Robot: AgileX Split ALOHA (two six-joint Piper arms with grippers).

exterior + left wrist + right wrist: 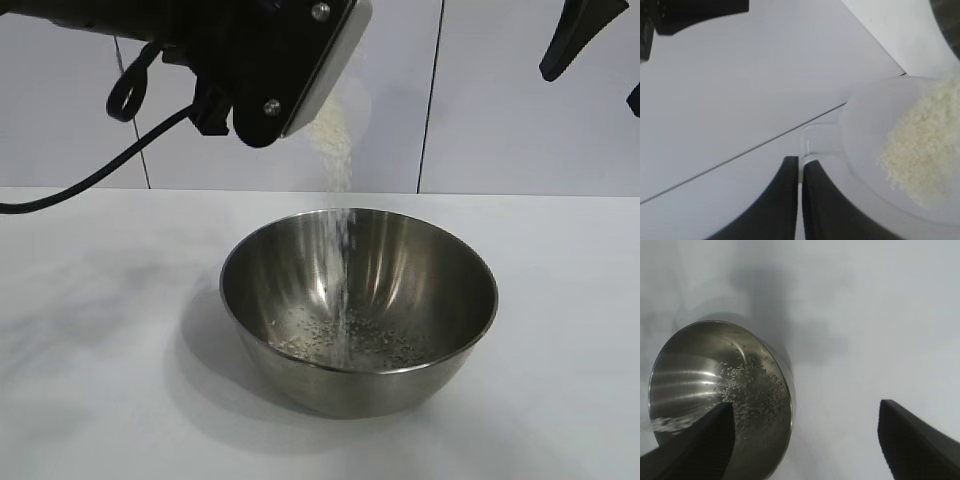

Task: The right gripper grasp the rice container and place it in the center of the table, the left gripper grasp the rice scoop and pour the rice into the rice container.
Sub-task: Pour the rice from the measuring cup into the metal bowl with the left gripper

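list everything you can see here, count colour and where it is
rice container: one, shiny steel bowl, standing in the middle of the table
table: one, plain white, under the bowl
rice: white grains, a thin stream falling from the scoop into the bowl, some scattered on the bowl's bottom, a heap left in the scoop
rice scoop: one, clear plastic cup with a side handle, tipped above the bowl
wall panels: pale, with dark seams, behind the table
cable: one, black, hanging from the left arm
left claw: black, shut on the scoop's handle, above the bowl
right claw: black, open, holding nothing, raised to the bowl's right
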